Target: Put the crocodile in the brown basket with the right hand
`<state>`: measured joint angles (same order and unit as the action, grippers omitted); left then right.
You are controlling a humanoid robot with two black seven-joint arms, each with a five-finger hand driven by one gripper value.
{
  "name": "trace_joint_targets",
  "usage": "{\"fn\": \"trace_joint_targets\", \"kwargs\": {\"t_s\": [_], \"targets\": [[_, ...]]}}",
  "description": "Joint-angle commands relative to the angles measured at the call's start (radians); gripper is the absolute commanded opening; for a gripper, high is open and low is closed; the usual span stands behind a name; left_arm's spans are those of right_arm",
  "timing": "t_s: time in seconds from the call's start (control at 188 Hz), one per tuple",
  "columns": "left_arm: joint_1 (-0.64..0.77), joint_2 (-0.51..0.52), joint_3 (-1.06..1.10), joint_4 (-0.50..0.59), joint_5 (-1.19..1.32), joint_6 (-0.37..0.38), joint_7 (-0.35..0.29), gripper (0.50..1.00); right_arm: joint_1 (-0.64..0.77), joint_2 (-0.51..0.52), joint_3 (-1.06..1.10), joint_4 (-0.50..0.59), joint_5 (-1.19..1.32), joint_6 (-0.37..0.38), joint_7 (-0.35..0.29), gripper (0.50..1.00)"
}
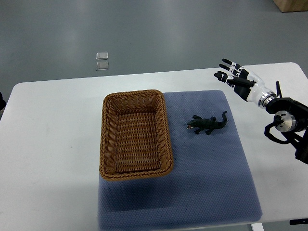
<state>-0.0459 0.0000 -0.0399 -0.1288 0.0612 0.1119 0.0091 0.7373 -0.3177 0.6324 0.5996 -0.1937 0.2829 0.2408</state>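
Blue mat (202, 183) is bearing the crocodile (207, 124) left of, and nearer the robot than, the right hand (236, 77) hovering empty, fingers (227, 62) spread; gripping its trunk is looking safest for carrying to the brown basket (166, 132).

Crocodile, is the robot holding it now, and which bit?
No, nothing is held. The right hand is open, fingers spread, apart from the crocodile, which lies on the blue mat beside the brown basket.

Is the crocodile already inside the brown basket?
No, the crocodile lies on the blue mat beside the brown basket, apart from it.
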Motion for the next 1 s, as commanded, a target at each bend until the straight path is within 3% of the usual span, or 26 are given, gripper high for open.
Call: {"fn": "trace_joint_targets", "kwargs": {"t_s": [0.0, 0.388, 0.553, 0.723, 0.861, 0.994], "targets": [[0.0, 0.0, 0.0, 0.0, -0.001, 0.0, 0.0, 1.0, -0.001, -0.004, 0.0, 0.0, 0.0, -0.005, 0.006, 0.921], [0.001, 0.0, 0.0, 0.0, 0.0, 0.0, 0.0, 1.0, -0.007, -0.006, -0.002, -0.001, -0.003, -0.001, 0.012, 0.926], [0.001, 0.0, 0.0, 0.0, 0.0, 0.0, 0.0, 1.0, -0.007, -0.009, -0.02, 0.002, -0.03, 0.004, 0.08, 0.926], [0.001, 0.0, 0.002, 0.0, 0.0, 0.0, 0.0, 1.0, 0.001, -0.023, -0.022, 0.003, -0.084, 0.025, 0.087, 0.926], [0.001, 0.0, 0.0, 0.0, 0.0, 0.0, 0.0, 1.0, 0.01, -0.046, -0.023, 0.009, -0.22, 0.096, 0.117, 0.926], [0.001, 0.0, 0.0, 0.0, 0.0, 0.0, 0.0, 1.0, 0.042, -0.072, -0.034, 0.028, -0.533, 0.142, 0.176, 0.926]]}}
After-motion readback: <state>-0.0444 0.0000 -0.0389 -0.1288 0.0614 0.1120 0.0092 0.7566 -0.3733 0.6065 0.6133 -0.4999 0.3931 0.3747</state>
